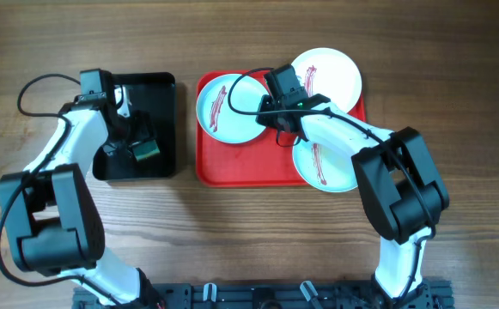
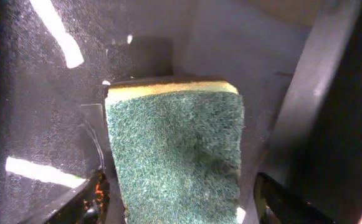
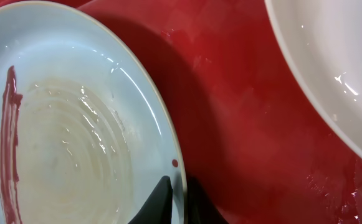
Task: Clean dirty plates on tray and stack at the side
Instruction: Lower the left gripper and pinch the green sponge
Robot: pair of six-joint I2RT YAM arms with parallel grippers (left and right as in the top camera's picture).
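The red tray point(image 1: 249, 163) holds three plates, each with a dark red streak. A mint plate point(image 1: 219, 107) lies at its left, a white plate point(image 1: 328, 73) at the back right, and a second mint plate point(image 1: 326, 165) at the front right. My right gripper point(image 1: 268, 120) is shut on the right rim of the left mint plate point(image 3: 75, 143), with one finger point(image 3: 177, 202) inside the rim and one outside. My left gripper point(image 1: 137, 142) is over the black tray point(image 1: 159, 86). Its jaws point(image 2: 181, 205) are closing around a green and yellow sponge point(image 2: 174, 149).
The black tray point(image 2: 37, 93) sits left of the red tray with a narrow gap between them. The white plate point(image 3: 330, 62) overhangs the red tray's point(image 3: 230, 112) back right corner. The wooden table point(image 1: 249, 232) surrounds both trays.
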